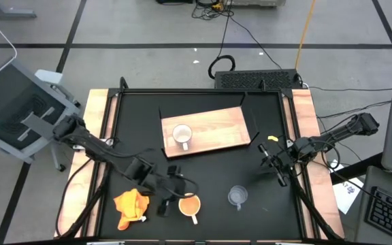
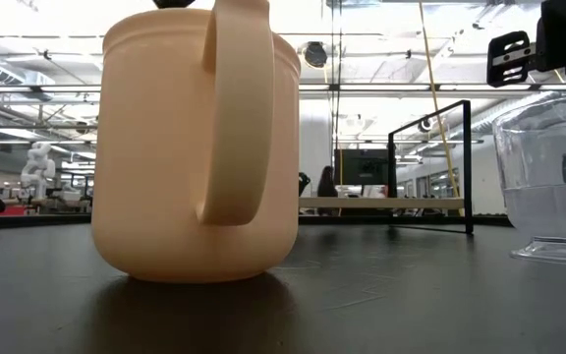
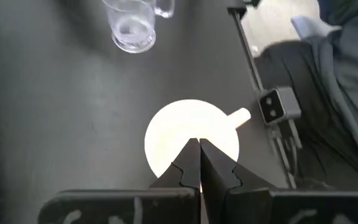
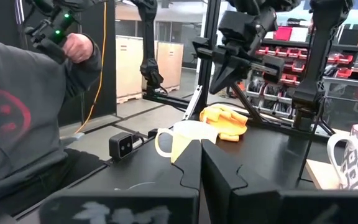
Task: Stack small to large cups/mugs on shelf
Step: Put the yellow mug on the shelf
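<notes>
Black surface on a wooden-edged frame, cables trailing on the floor behind it, and a person sitting just off the near edge in the right wrist view. Here's how we read it.

The shelf lies flat toward the far middle, and the white cup already stands on its left part. The other two are on the bare surface near the front: the yellow-orange cup and, off to its right, the clear glass cup.

What matters for the next move: the left gripper hangs right over the yellow-orange cup, just at its far-left rim, and in the left wrist view its fingers are pressed together with nothing between them. The cup's handle sticks out toward the front edge, away from the gripper. So we'd say the left arm is clearly the nearer one, and it needs to spread its fingers before it can take the rim.

The right gripper waits by the right side, fingers also closed and empty. The orange cloth sits left of the cup, out of the way.
</notes>
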